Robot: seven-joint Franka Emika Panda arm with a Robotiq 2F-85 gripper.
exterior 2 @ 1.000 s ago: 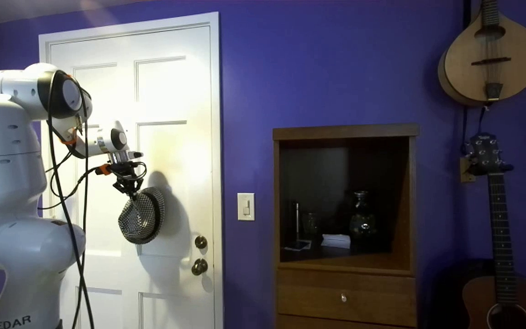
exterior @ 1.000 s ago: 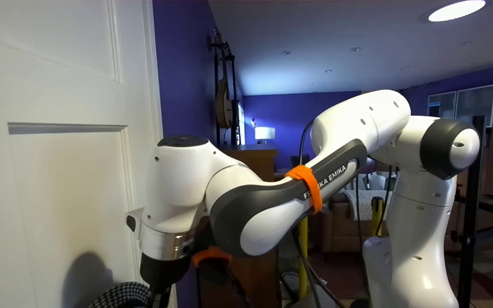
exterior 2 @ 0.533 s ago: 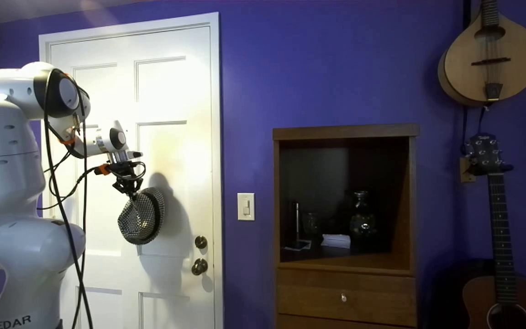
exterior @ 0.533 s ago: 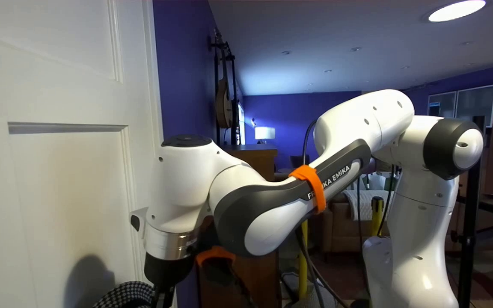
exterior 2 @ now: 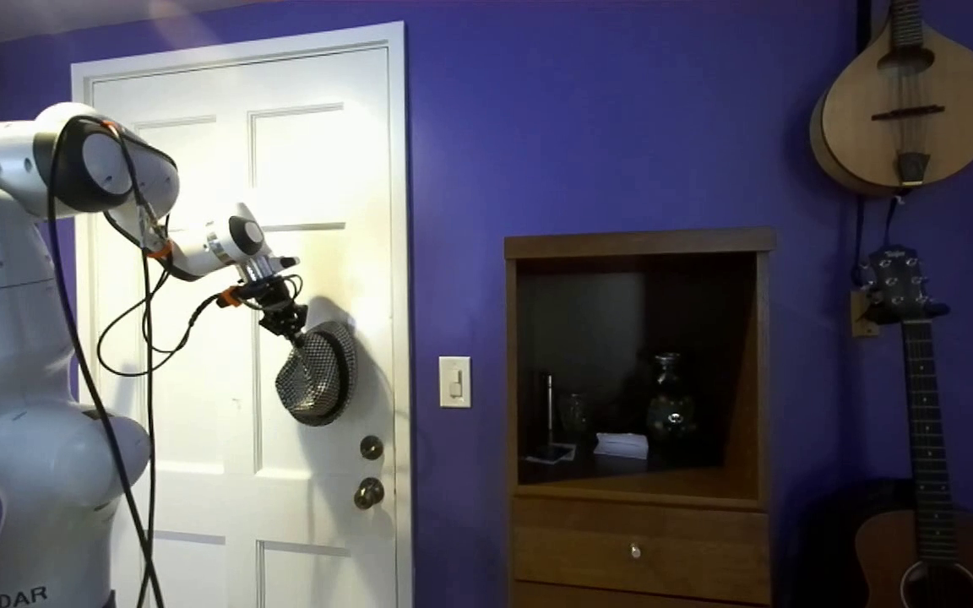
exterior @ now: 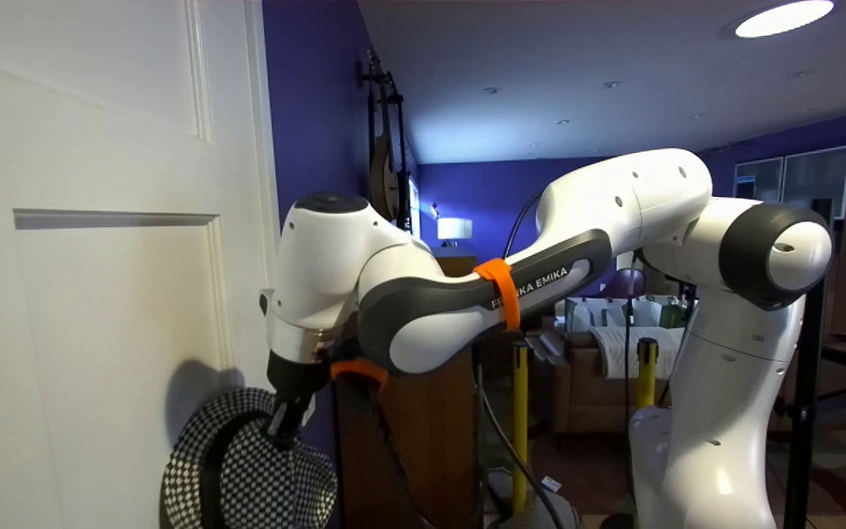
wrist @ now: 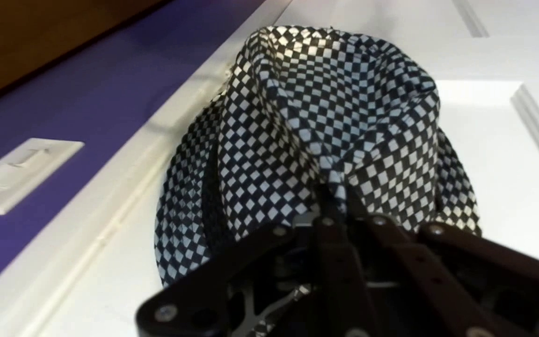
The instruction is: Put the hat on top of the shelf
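Note:
The hat is black-and-white checked with a dark band. It hangs on its side, brim toward the white door, in both exterior views (exterior: 258, 477) (exterior 2: 315, 384). My gripper (exterior: 285, 437) (exterior 2: 298, 340) points down and is shut on a pinched fold of its crown. The wrist view shows the fold of the hat (wrist: 330, 98) between the fingertips (wrist: 336, 199). The shelf, a brown wooden cabinet with a flat top (exterior 2: 638, 243), stands to the right of the hat in that exterior view. Its side (exterior: 423, 448) shows behind my arm. The hat is lower than the cabinet top.
The white door (exterior 2: 199, 397) with brass knobs (exterior 2: 369, 493) is close behind the hat. A light switch (exterior 2: 455, 382) is on the purple wall between door and cabinet. A mandolin (exterior 2: 909, 110) and guitar (exterior 2: 930, 439) are right of the cabinet. Cables (exterior 2: 149, 363) hang from my arm.
My gripper and the hat have moved up and toward the cabinet, rightward along the door. The gripper has tilted more. The hat stays in its grasp.

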